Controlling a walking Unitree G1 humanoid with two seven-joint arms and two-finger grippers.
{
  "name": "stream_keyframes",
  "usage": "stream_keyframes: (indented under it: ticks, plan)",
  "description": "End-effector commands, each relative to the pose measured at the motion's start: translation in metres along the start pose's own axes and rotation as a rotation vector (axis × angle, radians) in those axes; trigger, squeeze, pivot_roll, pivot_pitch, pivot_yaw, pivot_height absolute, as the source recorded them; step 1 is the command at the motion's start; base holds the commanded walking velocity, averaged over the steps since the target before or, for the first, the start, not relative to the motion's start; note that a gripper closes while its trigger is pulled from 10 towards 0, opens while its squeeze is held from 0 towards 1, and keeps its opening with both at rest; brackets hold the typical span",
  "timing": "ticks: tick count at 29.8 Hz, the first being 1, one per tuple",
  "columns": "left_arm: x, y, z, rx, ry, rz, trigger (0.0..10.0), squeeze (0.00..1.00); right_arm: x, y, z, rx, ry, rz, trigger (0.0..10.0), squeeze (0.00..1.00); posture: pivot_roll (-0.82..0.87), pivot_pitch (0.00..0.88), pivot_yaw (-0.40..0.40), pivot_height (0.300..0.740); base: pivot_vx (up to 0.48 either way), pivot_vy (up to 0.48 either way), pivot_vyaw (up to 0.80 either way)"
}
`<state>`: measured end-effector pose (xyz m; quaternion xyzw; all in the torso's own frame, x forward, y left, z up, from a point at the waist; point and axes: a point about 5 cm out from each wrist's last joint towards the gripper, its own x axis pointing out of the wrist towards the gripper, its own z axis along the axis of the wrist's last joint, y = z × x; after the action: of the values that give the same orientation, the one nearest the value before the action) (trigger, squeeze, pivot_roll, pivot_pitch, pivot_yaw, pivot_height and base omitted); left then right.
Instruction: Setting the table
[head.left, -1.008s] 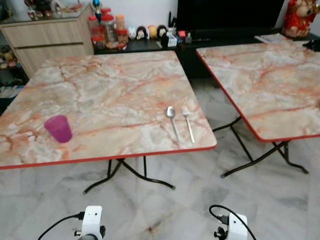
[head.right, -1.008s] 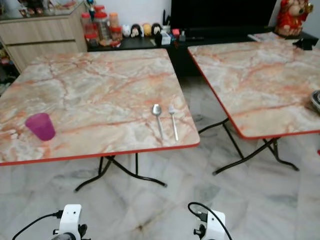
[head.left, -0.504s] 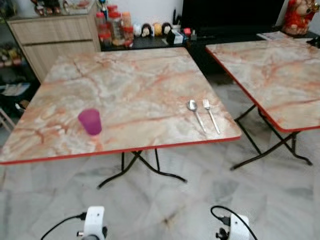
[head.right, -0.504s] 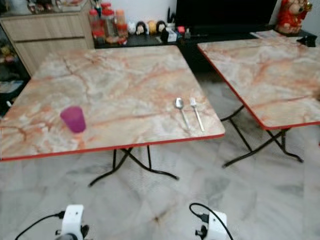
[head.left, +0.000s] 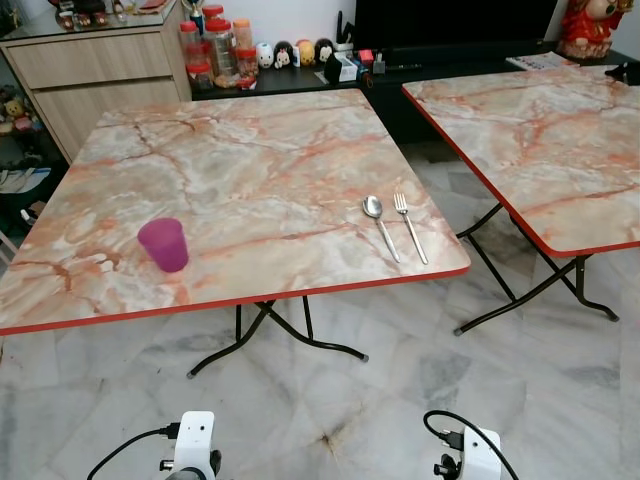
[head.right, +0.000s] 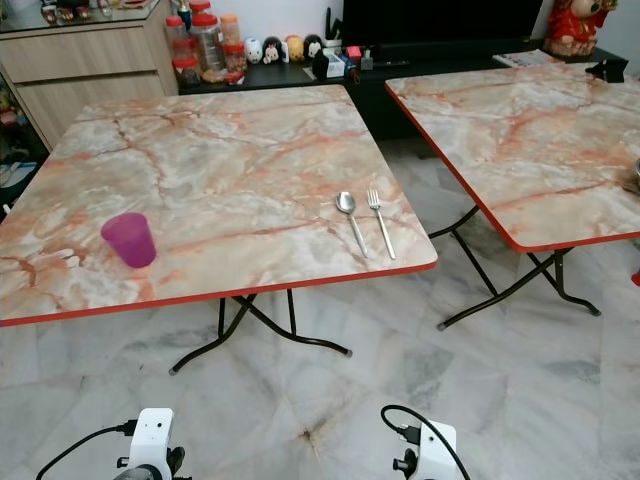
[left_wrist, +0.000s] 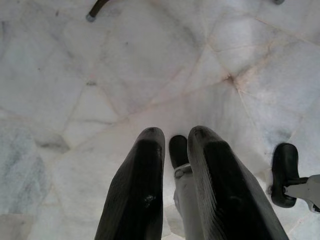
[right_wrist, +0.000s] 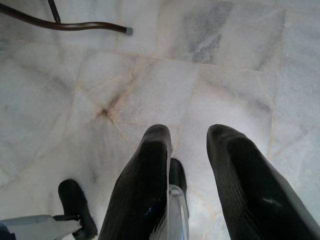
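We're looking over the near marble-patterned folding table (head.left: 250, 170), red-edged, on black legs over a pale marble floor (head.left: 400, 390). A second table (head.left: 540, 140) of the same pattern stands just to its right, a gap of floor between them. Behind the near table's far left corner sits a wooden cabinet (head.left: 100, 75), and beside that a dark low shelf (head.left: 300, 82) lined with jars (head.left: 215, 45) and small figurines (head.left: 290, 52); a red figure (head.left: 583, 28) stands beyond the second table's far edge.

On the near table, a purple cup (head.left: 164, 245) stands upright close to the front edge, toward its left side. Well apart from it, near the front right corner, a spoon (head.left: 378, 222) and a fork (head.left: 409, 224) lie side by side, spoon on the left, handles pointing at the front edge.

Both arms hang low in front of the near table, over bare floor. The left gripper (left_wrist: 174, 136) holds nothing, its fingers a narrow gap apart. The right gripper (right_wrist: 189, 134) is also released, its fingers spread wider.
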<state>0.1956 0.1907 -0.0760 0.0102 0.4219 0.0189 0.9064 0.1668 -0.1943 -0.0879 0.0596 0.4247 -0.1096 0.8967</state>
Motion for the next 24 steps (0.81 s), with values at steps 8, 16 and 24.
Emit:
stream_keyframes:
  ticks: [8,16,24]
  plan:
    - [0.0006,-0.0004,0.0028,0.014,-0.009,0.006,10.0,0.0,0.0001,0.0031,0.001,-0.023,-0.01,0.008,10.0,0.0,-0.04,0.0,0.023,0.74,0.0,0.0,0.0]
    - [0.0004,0.0003,0.0022,0.016,-0.008,0.018,10.0,0.0,-0.0003,0.0041,-0.0003,-0.004,-0.01,0.007,10.0,0.0,-0.04,0.0,0.018,0.74,0.0,0.0,0.56]
    - [0.0002,0.0014,0.0008,0.026,0.001,0.025,10.0,0.0,-0.0002,0.0033,0.0004,-0.025,-0.014,0.004,10.0,0.0,-0.04,0.0,0.02,0.74,0.193,0.0,0.3]
